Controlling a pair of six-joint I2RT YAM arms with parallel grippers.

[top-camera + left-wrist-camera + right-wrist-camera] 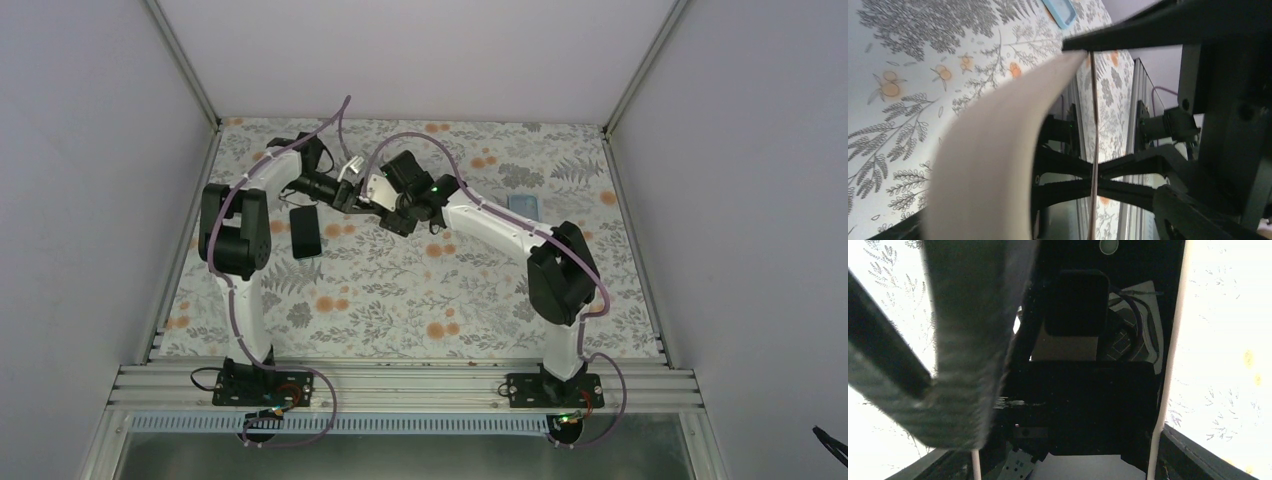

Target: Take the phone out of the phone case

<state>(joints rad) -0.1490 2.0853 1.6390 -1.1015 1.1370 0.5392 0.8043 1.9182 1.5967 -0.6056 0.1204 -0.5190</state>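
Note:
The phone in its cream case hangs in the air at the back middle of the table, held by my right gripper. My left gripper is closing on its left end, and the case bends in a curve close to the left wrist camera. My right gripper is shut on its right end. In the right wrist view the case's pale rim frames a dark, shiny screen. A black phone lies flat on the table cloth, below and left of the grippers, apart from the case.
A light blue flat item lies on the cloth to the right of the right arm, and it also shows in the left wrist view. White walls with metal posts close in the table on three sides.

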